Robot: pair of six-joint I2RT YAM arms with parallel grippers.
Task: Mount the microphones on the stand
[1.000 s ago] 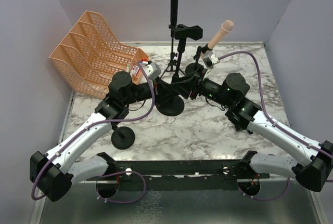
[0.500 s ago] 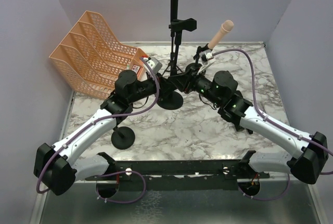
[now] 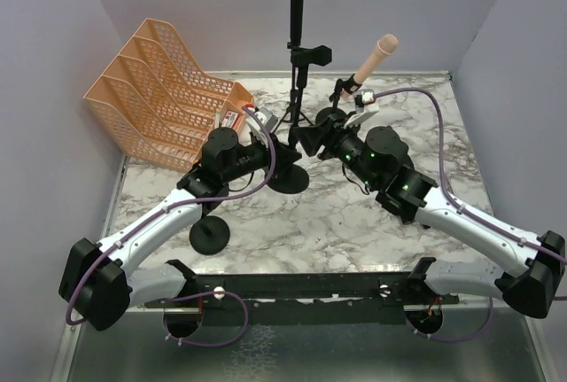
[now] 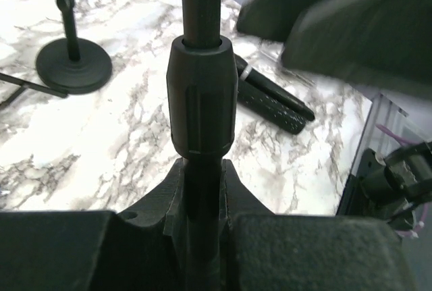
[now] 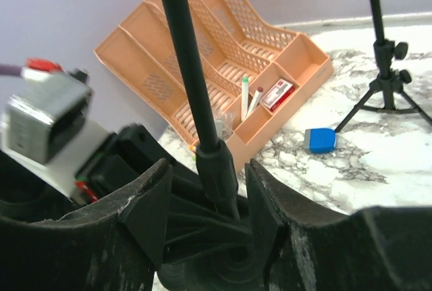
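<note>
The right end effector (image 5: 206, 193) has swung in and opened, its jaws straddling the slim black metal stand pole (image 5: 185, 68). The left end effector (image 4: 201, 190) is clamped on that pole. Hold the pole upright before regripping.

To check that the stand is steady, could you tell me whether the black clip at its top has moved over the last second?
Yes. The clip has shifted left, toward the upright black microphone and away from the pink microphone.
</note>
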